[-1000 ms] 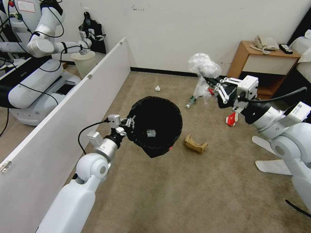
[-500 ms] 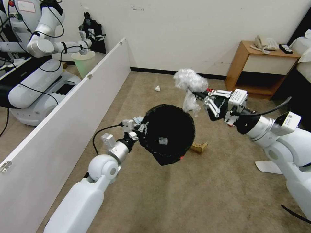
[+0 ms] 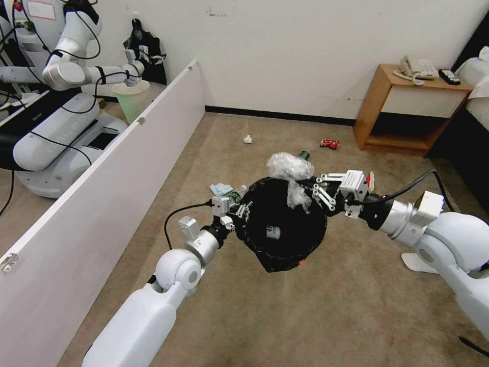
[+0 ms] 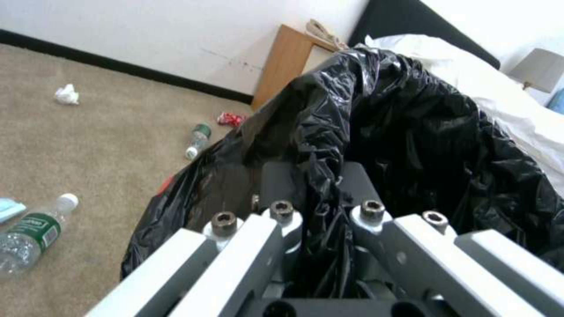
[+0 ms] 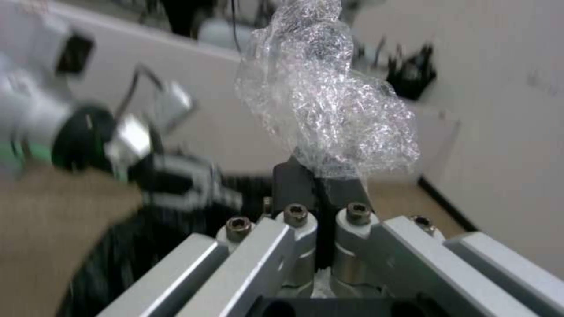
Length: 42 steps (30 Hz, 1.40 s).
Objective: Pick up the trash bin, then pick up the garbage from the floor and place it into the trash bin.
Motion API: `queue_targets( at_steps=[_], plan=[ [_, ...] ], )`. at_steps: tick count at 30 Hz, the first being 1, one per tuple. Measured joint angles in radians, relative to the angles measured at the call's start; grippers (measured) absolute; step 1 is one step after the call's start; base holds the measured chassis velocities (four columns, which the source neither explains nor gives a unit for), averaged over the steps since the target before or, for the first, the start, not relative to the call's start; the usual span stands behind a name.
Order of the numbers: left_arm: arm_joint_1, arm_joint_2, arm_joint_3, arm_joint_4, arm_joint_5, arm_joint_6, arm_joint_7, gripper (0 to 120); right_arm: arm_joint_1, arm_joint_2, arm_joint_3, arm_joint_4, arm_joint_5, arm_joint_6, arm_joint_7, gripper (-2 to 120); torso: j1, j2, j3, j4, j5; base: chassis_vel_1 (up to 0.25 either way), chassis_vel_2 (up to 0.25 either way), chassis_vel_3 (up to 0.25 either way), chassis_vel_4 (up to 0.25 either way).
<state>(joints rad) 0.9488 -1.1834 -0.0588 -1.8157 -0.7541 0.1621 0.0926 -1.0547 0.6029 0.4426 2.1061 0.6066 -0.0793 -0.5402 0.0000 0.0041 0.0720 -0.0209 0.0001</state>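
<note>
I have the left end effector [image 3: 243,208] pinched tight on the black-bagged rim of the trash bin [image 3: 282,224], holding it off the floor [image 3: 316,316]. My right end effector [image 3: 311,187] is clamped on a crumpled wad of clear plastic [image 3: 289,168] — it hangs at the bin's far rim. A bottle [image 4: 29,233] and a crushed red can [image 3: 329,143] lie on the carpet.

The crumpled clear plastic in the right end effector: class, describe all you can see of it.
The clear plastic wad is thin, crinkled, shiny film bunched into a puffy lump with a tail hanging down. The right end effector is shut on its lower part, holding it off the floor over the far rim of the black-lined trash bin, which the left end effector grips by its rim. In the right wrist view it billows above the fingertips.
</note>
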Motion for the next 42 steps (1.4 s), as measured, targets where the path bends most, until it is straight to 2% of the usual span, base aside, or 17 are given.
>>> queue_targets(
  at_steps=[4,5,18,26,42],
  plan=[
    [0.010,-0.001,0.001,0.000,0.008,-0.004,0.000,4,-0.015,-0.067,0.002,0.009,-0.024,-0.092,0.041,0,0.000,0.000,0.000,0.0001,-0.0001,0.000,0.000,0.000,0.000],
    [0.010,-0.001,0.001,0.000,0.008,-0.004,0.000,4,-0.015,-0.067,0.002,0.009,-0.024,-0.092,0.041,0,0.000,0.000,0.000,0.0001,-0.0001,0.000,0.000,0.000,0.000],
    [0.002,0.000,-0.002,0.007,0.010,-0.005,-0.002,4,0.052,-0.098,-0.005,0.071,-0.005,-0.346,0.077,0,0.000,0.000,0.000,0.0001,-0.0002,0.000,0.000,0.000,0.000],
    [0.000,-0.010,0.002,0.023,0.019,-0.005,-0.002,4,0.092,-0.100,-0.041,0.088,0.025,-0.396,0.077,0,0.000,0.000,0.000,0.0001,-0.0001,0.000,0.000,0.000,0.000],
    [-0.024,-0.016,0.039,0.041,0.029,-0.005,-0.005,4,0.136,-0.104,-0.122,0.102,0.048,-0.398,0.074,0,0.000,0.000,0.000,0.0001,-0.0001,0.000,0.000,0.000,0.000]
  ],
)
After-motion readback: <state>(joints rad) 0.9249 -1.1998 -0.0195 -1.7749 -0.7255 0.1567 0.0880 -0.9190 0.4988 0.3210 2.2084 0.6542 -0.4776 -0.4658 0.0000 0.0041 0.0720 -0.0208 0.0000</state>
